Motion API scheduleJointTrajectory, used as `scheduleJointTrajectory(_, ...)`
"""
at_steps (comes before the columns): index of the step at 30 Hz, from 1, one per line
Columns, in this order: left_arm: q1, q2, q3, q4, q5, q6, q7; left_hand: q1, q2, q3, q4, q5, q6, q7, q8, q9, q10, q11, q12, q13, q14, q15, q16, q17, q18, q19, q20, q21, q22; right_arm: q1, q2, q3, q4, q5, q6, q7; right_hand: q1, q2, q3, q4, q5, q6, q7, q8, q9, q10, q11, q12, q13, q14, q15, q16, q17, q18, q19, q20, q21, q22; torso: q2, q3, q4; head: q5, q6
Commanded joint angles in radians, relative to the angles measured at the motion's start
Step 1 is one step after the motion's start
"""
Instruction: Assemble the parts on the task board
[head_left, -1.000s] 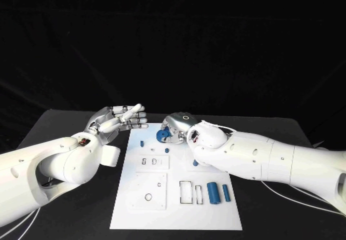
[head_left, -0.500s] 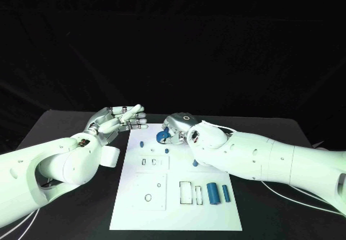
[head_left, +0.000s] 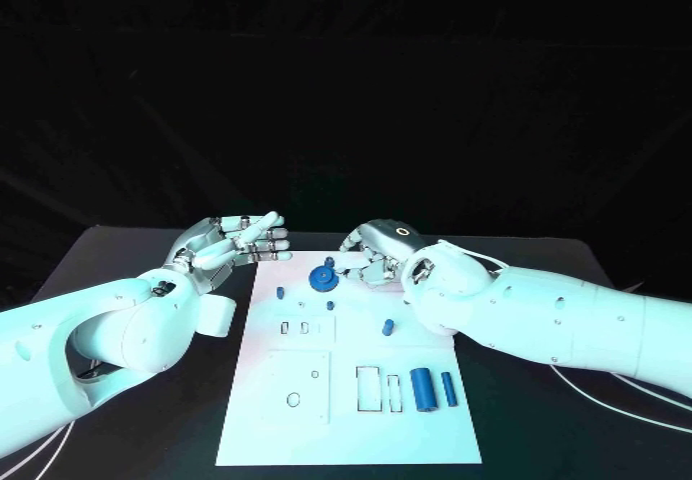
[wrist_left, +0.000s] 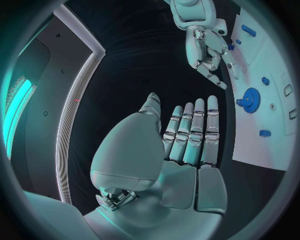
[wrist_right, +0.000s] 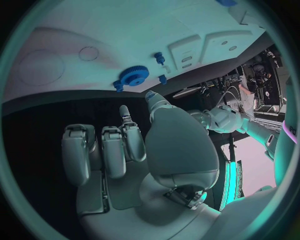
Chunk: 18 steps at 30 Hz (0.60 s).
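The white task board (head_left: 346, 420) lies in the middle of the table. A blue gear (head_left: 325, 277) sits near its far edge, with nothing touching it. My right hand (head_left: 378, 250) hovers just to the right of the gear, fingers apart and empty. My left hand (head_left: 238, 240) is raised off the board's far left corner, palm up, fingers spread, holding nothing. The left wrist view shows the left hand (wrist_left: 181, 145), the gear (wrist_left: 251, 96) and the right hand (wrist_left: 209, 52) beside it. In the right wrist view the gear (wrist_right: 133, 76) lies beyond the right hand's fingertips (wrist_right: 125, 112).
Small blue pegs (head_left: 280, 294) (head_left: 330, 305) (head_left: 388, 326) lie on the board near the gear. Two blue cylinders (head_left: 423, 388) (head_left: 449, 388) rest at the board's right side, beside rectangular slots (head_left: 371, 386). Black table surface (head_left: 577, 430) surrounds the board.
My right hand has let go of the blue gear and drawn back to the right; the gear now sits alone on the board. The left hand has barely moved.
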Motion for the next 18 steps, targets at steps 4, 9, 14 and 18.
scheduleJointTrajectory(4, 0.001, 0.006, 0.001, -0.009, 0.004, 0.016, 0.004, 0.006, 0.001, 0.0, -0.008, -0.005, 0.005, 0.002, -0.005, 0.0, 0.007, 0.001, -0.007, 0.0, 0.0, 0.004, -0.008, 0.001, 0.013, 0.002, -0.001, 0.001, -0.001, 0.028, -0.131, 0.005, 0.053, 0.228, -0.008, 0.152, 0.057, -0.006, 0.015, -0.036, -0.012, 0.007, 0.002, -0.005, 0.002, -0.007, 0.002, -0.009, 0.092, 0.088, 0.004, -0.001, 0.197, -0.005, 0.016, 0.003, -0.012, 0.159, -0.011, 0.004, -0.0176, -0.001, 0.004)
scheduleJointTrajectory(9, 0.001, 0.011, 0.001, -0.02, 0.005, 0.019, 0.005, 0.006, 0.001, 0.0, -0.009, -0.005, 0.005, 0.002, -0.005, 0.0, 0.007, 0.001, -0.007, 0.0, 0.0, 0.004, -0.008, 0.001, 0.013, 0.002, -0.001, 0.001, -0.001, 0.035, -0.242, 0.005, 0.068, 0.311, 0.064, 0.224, 0.076, -0.023, 0.011, -0.054, -0.005, 0.011, 0.002, -0.006, 0.003, -0.011, 0.002, -0.013, 0.089, 0.087, 0.004, -0.003, 0.193, -0.002, 0.007, 0.004, -0.023, 0.149, -0.016, 0.0112, -0.028, 0.002, 0.005)
scheduleJointTrajectory(14, 0.001, 0.016, 0.0, -0.03, 0.006, 0.021, 0.005, 0.006, 0.001, 0.0, -0.009, -0.005, 0.005, 0.002, -0.005, 0.0, 0.007, 0.001, -0.007, 0.0, 0.0, 0.004, -0.008, 0.001, 0.013, 0.002, -0.001, 0.001, -0.001, 0.03, -0.303, 0.005, 0.067, 0.333, 0.095, 0.247, 0.085, -0.027, 0.009, -0.061, 0.0, 0.009, 0.002, -0.009, 0.002, -0.013, 0.002, -0.016, 0.087, 0.087, 0.004, -0.003, 0.193, -0.001, 0.006, 0.004, -0.025, 0.148, -0.019, 0.0155, -0.0285, 0.0, 0.003)
scheduleJointTrajectory(18, 0.001, 0.02, 0.0, -0.035, 0.006, 0.022, 0.006, 0.006, 0.001, 0.0, -0.009, -0.005, 0.005, 0.002, -0.005, 0.0, 0.007, 0.001, -0.007, 0.0, 0.0, 0.004, -0.008, 0.001, 0.013, 0.002, -0.001, 0.001, -0.001, 0.02, -0.328, 0.004, 0.052, 0.338, 0.116, 0.255, 0.091, -0.028, 0.009, -0.065, 0.005, 0.009, 0.002, -0.01, 0.002, -0.012, 0.003, -0.016, 0.087, 0.087, 0.004, -0.003, 0.194, -0.002, 0.007, 0.004, -0.024, 0.149, -0.019, 0.0159, -0.0264, -0.001, 0.004)
